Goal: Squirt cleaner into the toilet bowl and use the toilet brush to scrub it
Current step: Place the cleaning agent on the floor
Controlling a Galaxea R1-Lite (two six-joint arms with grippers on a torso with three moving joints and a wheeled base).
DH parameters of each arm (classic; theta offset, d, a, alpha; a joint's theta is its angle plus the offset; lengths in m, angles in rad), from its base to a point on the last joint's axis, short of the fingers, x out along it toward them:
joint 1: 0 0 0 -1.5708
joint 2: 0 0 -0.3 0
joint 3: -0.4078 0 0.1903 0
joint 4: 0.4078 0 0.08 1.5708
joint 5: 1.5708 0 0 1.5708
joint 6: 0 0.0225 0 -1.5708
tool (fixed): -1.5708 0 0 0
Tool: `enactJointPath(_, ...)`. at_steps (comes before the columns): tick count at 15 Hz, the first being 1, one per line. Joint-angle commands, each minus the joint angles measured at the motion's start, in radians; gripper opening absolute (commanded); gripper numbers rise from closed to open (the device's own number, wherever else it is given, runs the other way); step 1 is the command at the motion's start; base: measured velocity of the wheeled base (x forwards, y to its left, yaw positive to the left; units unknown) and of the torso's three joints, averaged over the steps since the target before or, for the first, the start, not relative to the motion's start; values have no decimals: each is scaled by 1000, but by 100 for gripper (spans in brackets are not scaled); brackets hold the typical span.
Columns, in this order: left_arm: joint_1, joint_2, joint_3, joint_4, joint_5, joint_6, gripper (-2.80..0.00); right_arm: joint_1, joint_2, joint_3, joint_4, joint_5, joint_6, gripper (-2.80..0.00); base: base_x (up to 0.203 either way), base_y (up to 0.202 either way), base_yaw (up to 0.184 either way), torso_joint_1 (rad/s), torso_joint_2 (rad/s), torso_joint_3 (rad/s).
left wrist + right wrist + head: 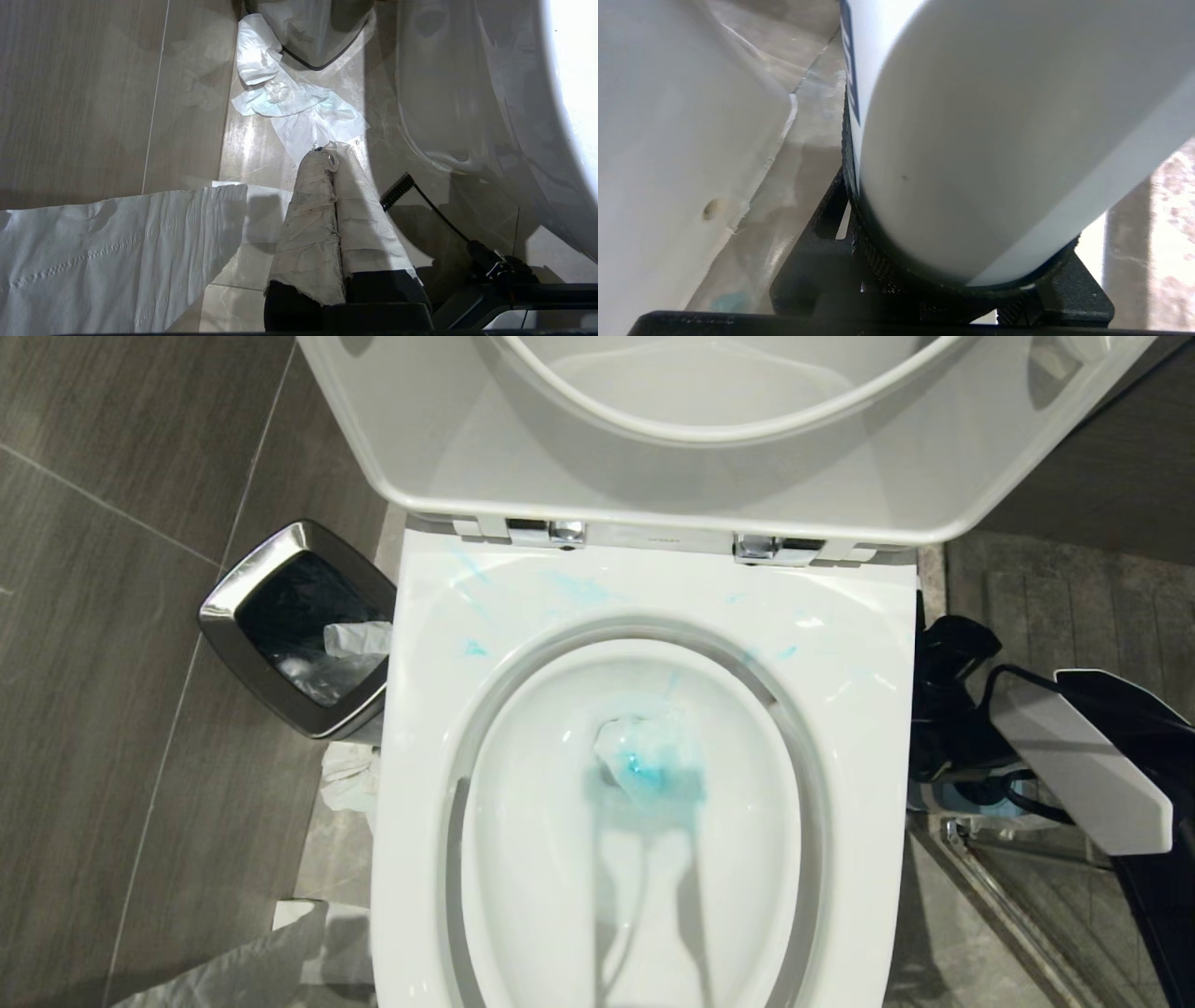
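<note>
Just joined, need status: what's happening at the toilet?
Cleaner is already in the toilet bowl, with smears on its rim. The right gripper, low beside the bowl's right side, grips a white cylinder. The left gripper, fingers shut and tissue-wrapped, hangs idle over the floor. No brush in view.

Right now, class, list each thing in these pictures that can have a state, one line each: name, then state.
toilet lid: raised.
toilet bowl: open, rim smeared blue, blue-tinted paper lying in the water.
cleaner: already squirted, pooled blue around the paper.
bin: uncovered, black liner, paper inside.
left gripper: shut, fingers wrapped in paper, low over the floor.
right gripper: closed around a white cylinder, beside the bowl.
</note>
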Motion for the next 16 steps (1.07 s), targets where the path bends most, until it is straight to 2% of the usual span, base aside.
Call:
enactJointPath(1, 0, 0, 8, 0, 0, 0, -280, 11, 22, -22, -5, 2, -2, -280, 0, 0, 0, 0, 0, 0)
enactJointPath(7, 0, 0, 8, 0, 0, 0, -280, 23, 97, -143, -5, 0, -6, -280, 0, 0, 0, 0, 0, 0)
enactJointPath(15, 0, 0, 8, 0, 0, 0, -280, 32, 112, -127, -28, -1, -16, -280, 0, 0, 0, 0, 0, 0)
enactJointPath(16, 0, 0, 8, 0, 0, 0, -280, 33, 112, -125, -28, -2, -34, 0, 0, 0, 0, 0, 0, 0)
